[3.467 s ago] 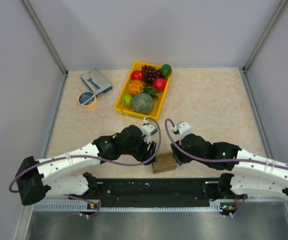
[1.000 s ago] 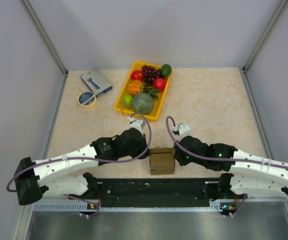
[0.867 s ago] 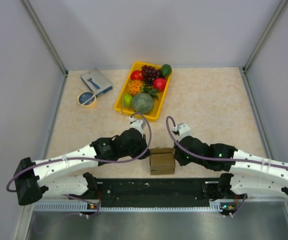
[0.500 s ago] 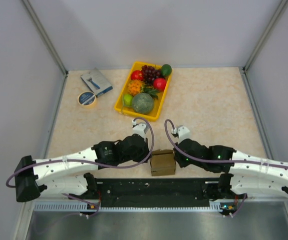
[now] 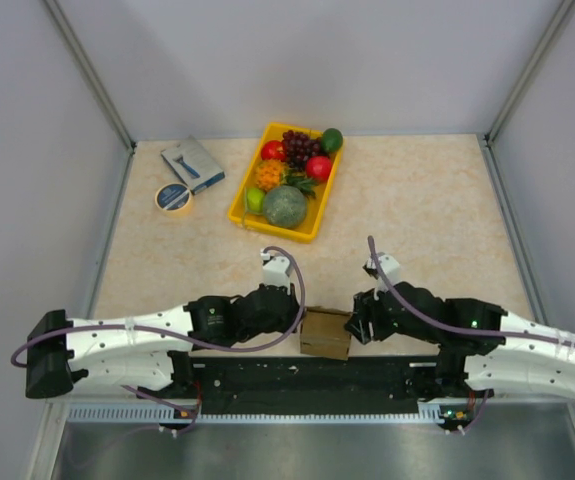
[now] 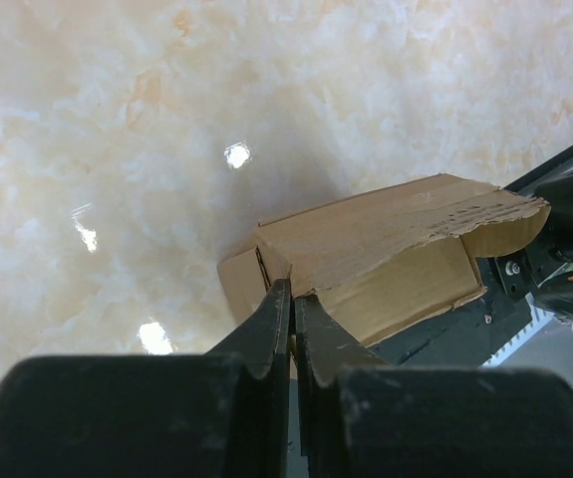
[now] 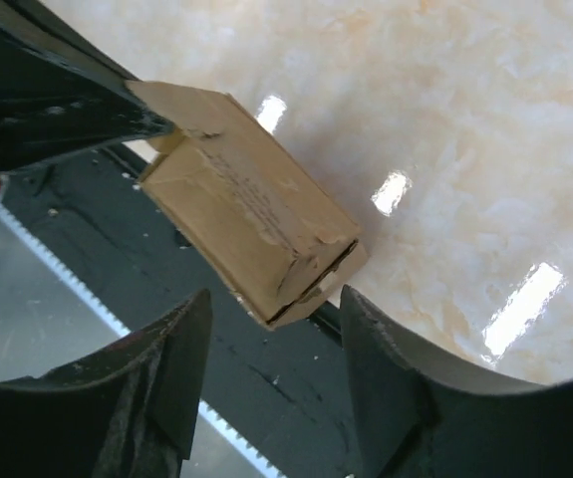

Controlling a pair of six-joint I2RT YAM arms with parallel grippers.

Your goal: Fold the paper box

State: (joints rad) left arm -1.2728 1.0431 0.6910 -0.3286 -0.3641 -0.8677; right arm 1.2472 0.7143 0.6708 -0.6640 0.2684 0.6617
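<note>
Top external view: a beige marble-patterned table is seen, with the two white-and-black arms reaching inward from its near edge. Toward the far side, a yellow rectangular plastic tray filled with fruit is set. At the near edge, between the two wrists and partly over the black base rail, the paper box is found: plain brown corrugated cardboard, partly folded, with one side still open.

Its left end is met by the left gripper. In the left wrist view, the black fingers are pressed together, a thin cardboard edge at the box's near corner being pinched between their tips.

In the right wrist view, the right gripper is held with its jaws apart. The box lies just ahead of the gap, tilted, and is touched by neither finger.

Far left, a small blue-grey packet and a round roll of tape are seen just beside each other.
</note>
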